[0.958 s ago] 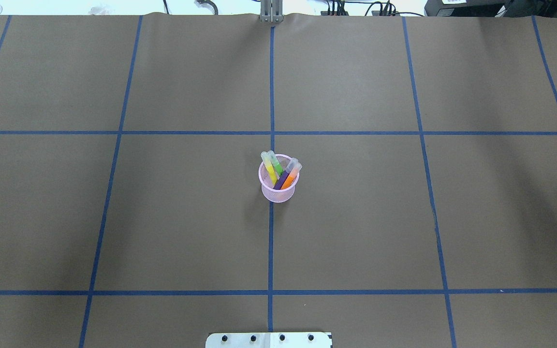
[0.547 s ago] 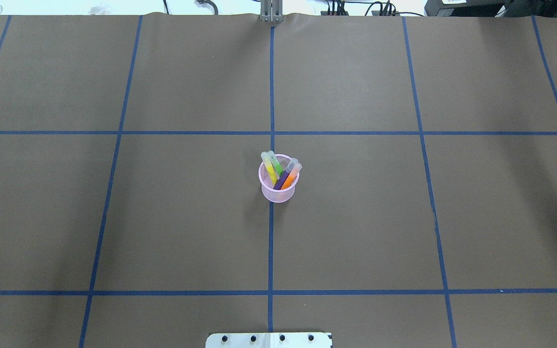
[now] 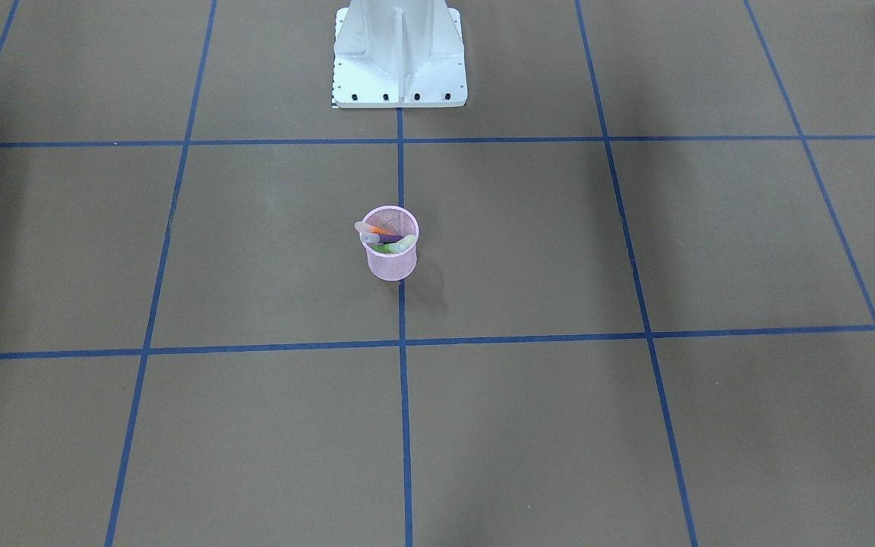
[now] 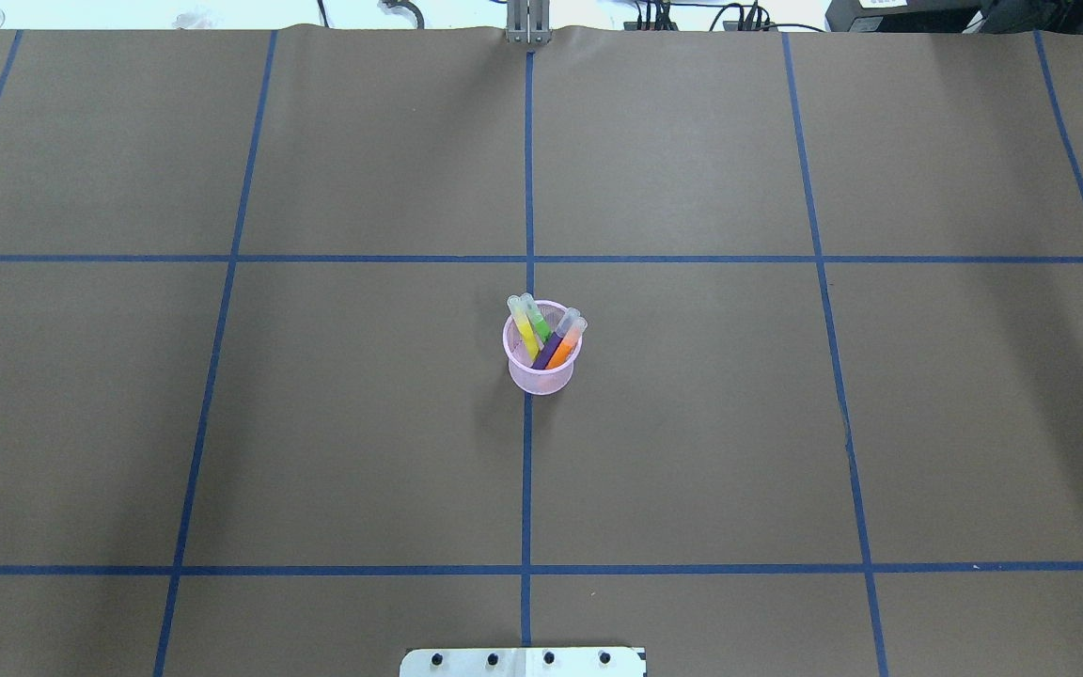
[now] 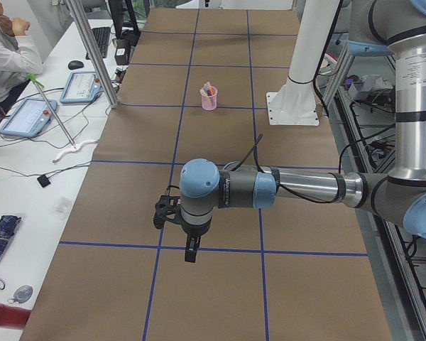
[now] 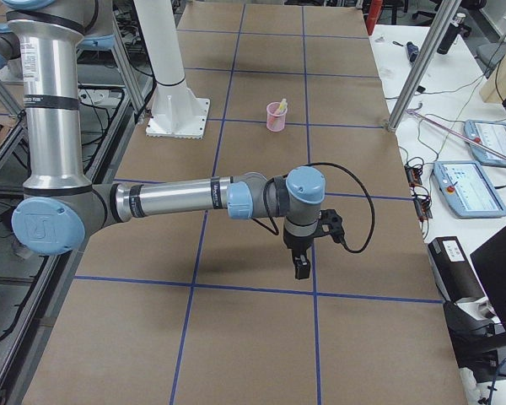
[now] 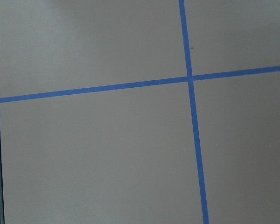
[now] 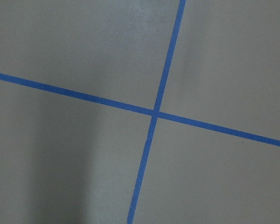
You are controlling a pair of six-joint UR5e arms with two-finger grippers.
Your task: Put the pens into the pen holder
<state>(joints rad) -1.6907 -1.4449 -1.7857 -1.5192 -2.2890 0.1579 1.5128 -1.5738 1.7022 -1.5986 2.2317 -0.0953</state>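
The pink mesh pen holder (image 4: 541,376) stands upright at the middle of the table, also in the front view (image 3: 392,266). The yellow pen (image 4: 525,329), green pen (image 4: 537,320), purple pen (image 4: 550,348) and orange pen (image 4: 565,345) all stand in it, caps up. My left gripper (image 5: 190,252) shows only in the left side view, far from the holder, well above the table; I cannot tell its state. My right gripper (image 6: 301,268) shows only in the right side view, likewise far from the holder; I cannot tell its state.
The robot's white base (image 3: 399,53) stands behind the holder. Blue tape lines (image 4: 526,470) grid the brown table cover. Side desks hold tablets (image 5: 28,117) and cables; a person (image 5: 3,50) sits there. Metal posts (image 6: 422,59) stand at the table's edge.
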